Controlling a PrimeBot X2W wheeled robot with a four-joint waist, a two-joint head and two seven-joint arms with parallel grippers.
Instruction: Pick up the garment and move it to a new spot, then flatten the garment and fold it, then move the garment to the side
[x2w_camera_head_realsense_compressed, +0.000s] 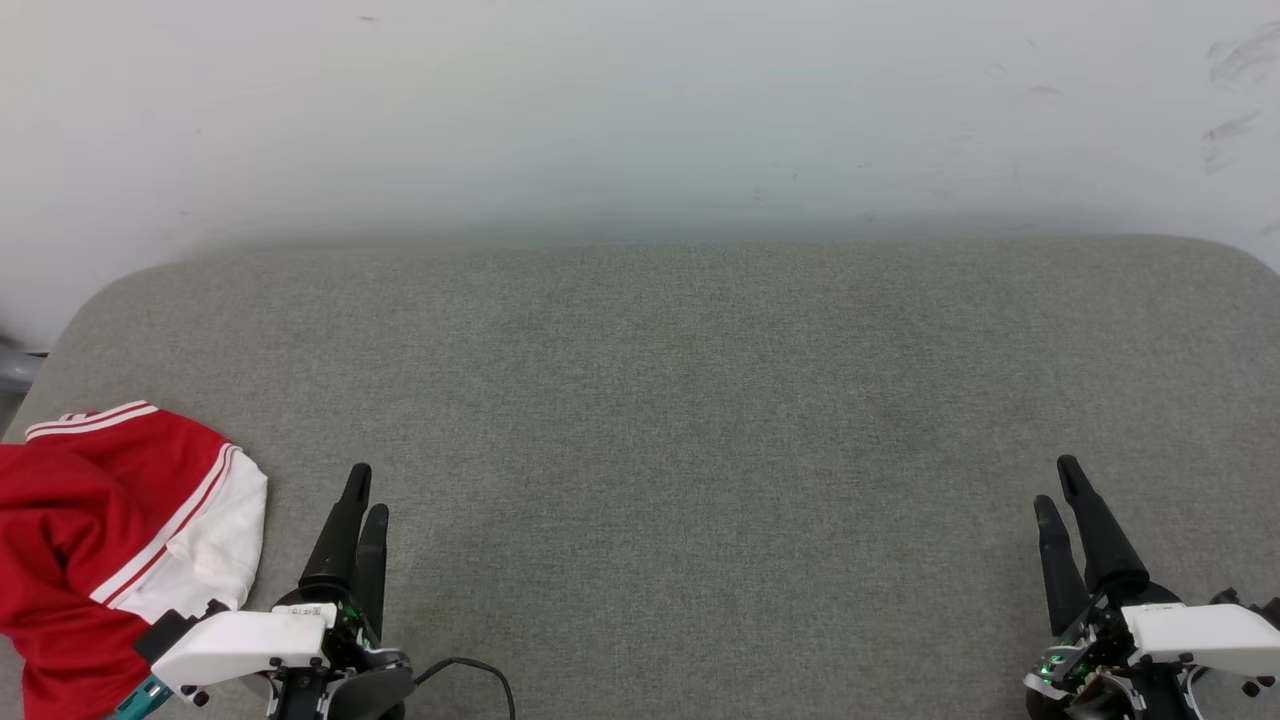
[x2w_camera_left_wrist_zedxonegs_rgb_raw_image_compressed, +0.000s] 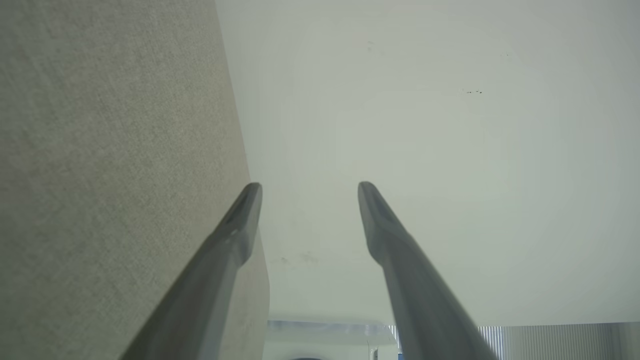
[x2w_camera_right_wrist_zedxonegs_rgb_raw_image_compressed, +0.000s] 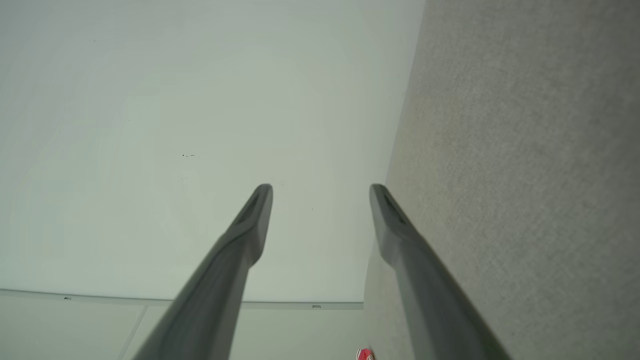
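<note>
The garment (x2w_camera_head_realsense_compressed: 90, 540) lies crumpled at the grey surface's near left corner; it is red with a white sleeve and red-white stripe trim, and part of it runs off the head view's left edge. Just to its right, my left gripper (x2w_camera_head_realsense_compressed: 367, 490) is open and holds nothing, its fingers (x2w_camera_left_wrist_zedxonegs_rgb_raw_image_compressed: 240, 225) apart over the padded surface. At the near right my right gripper (x2w_camera_head_realsense_compressed: 1055, 481) is also open and empty, far from the garment. In the right wrist view its fingers (x2w_camera_right_wrist_zedxonegs_rgb_raw_image_compressed: 400, 230) stand spread, and a small red scrap (x2w_camera_right_wrist_zedxonegs_rgb_raw_image_compressed: 365, 355) shows at the bottom edge.
A wide grey fabric-covered surface (x2w_camera_head_realsense_compressed: 700, 400) with rounded far corners stretches in front of me. A white wall (x2w_camera_head_realsense_compressed: 640, 100) rises right behind it. A black cable (x2w_camera_head_realsense_compressed: 480, 670) loops beside my left wrist.
</note>
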